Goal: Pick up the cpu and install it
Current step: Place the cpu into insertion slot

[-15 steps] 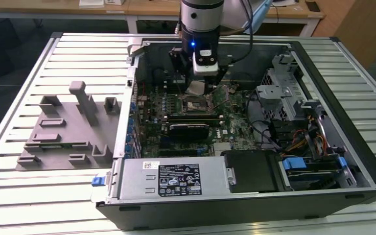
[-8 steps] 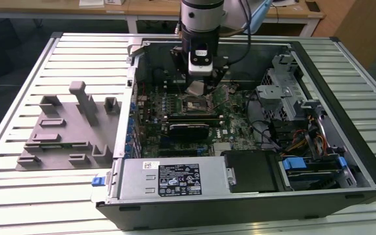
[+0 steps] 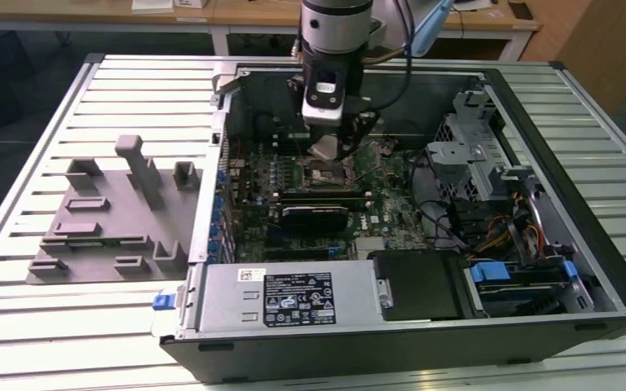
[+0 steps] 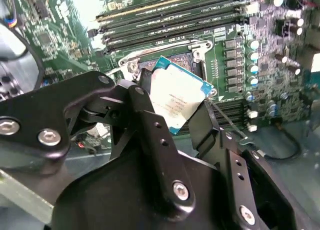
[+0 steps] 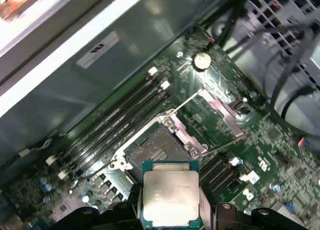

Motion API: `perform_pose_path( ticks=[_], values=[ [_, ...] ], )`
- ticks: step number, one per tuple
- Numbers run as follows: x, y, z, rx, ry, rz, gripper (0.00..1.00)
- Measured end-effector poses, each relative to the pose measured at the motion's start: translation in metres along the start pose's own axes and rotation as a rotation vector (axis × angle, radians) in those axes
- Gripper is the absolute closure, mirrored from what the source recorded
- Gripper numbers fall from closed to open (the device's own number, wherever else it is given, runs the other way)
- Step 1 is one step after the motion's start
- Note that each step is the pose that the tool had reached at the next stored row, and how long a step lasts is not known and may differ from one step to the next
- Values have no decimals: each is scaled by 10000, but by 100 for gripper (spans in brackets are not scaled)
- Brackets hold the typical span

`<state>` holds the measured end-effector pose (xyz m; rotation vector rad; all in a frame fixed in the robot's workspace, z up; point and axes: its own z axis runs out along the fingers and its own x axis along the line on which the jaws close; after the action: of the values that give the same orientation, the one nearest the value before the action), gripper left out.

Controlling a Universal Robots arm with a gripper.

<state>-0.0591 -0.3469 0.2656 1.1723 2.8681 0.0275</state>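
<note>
We've got the cpu (image 5: 171, 197) clamped by its edges in the tool (image 4: 173, 104), hovering over the open socket (image 5: 159, 150); we're into the install step, and it needs squaring to the frame.

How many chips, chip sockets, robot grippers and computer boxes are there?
cpu, held in the gripper: 1
socket, open and empty: 1
gripper: 1
computer case: 1
Total: 4
</note>
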Motion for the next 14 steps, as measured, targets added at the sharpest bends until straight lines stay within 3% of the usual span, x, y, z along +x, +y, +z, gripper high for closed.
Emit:
perform_pose_path(
  ticks=[14],
  values=[
    [1, -1, 25, 85, -84, 2552, 46]
  ],
)
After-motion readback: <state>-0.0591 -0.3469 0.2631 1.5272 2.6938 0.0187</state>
